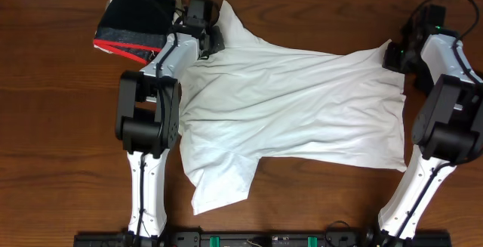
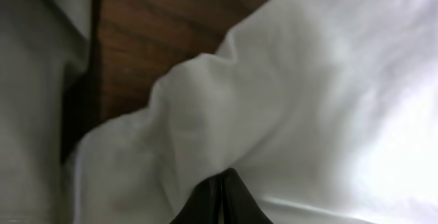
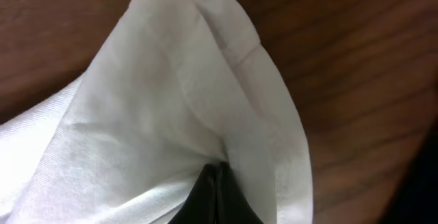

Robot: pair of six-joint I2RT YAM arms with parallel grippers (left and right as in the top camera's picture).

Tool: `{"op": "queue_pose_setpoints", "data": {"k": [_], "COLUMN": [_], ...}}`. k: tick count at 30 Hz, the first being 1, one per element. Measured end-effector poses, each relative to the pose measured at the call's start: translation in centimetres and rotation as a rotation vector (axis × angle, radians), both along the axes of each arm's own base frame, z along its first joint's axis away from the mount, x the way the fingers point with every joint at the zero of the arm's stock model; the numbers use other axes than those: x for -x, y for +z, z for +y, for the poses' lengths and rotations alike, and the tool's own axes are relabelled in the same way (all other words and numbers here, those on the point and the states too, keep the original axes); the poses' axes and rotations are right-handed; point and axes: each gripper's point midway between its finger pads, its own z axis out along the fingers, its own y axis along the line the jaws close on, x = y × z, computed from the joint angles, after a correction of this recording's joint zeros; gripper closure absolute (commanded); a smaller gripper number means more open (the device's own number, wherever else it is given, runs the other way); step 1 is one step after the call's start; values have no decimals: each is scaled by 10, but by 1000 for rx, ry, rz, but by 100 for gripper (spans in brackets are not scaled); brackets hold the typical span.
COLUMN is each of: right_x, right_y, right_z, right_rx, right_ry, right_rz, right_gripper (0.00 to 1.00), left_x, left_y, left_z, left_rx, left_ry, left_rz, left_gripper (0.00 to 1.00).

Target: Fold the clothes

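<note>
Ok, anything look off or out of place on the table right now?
Nothing torn or spilled. The white shirt lies skewed and wrinkled, one sleeve sticking out on the near side. The dark garment sits in a bunched heap at the far left, by the left gripper.

Dark garment pile (image 1: 136, 20) sits just left of our left gripper (image 2: 222, 195) fingers, so we're blocked on that side. White shirt (image 1: 294, 103) covers the whole span between the two sets of fingers. Past our right gripper (image 3: 216, 191) fingertips we have bare table, and to their right a strip of it, then something black. There's the same bare wood ahead of the left fingertips.
</note>
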Motion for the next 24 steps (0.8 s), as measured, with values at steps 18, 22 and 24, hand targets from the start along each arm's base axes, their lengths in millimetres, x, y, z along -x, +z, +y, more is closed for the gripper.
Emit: {"op": "queue_pose_setpoints", "data": {"k": [18, 22, 24], "right_x": [-16, -17, -13], "right_y": [82, 116, 127], "right_z": [-6, 4, 10], "right_rx": [-18, -73, -101], "right_ry": [-104, -106, -100], "right_rz": [32, 5, 12], "right_gripper": [77, 6, 1], "left_x": [-21, -12, 1], "left_y": [87, 113, 129], "left_z": [14, 15, 17], "left_rx": [-56, -60, -62], "left_ry": [2, -3, -2], "left_rz": [-37, -29, -12], "left_gripper": [17, 2, 2]}}
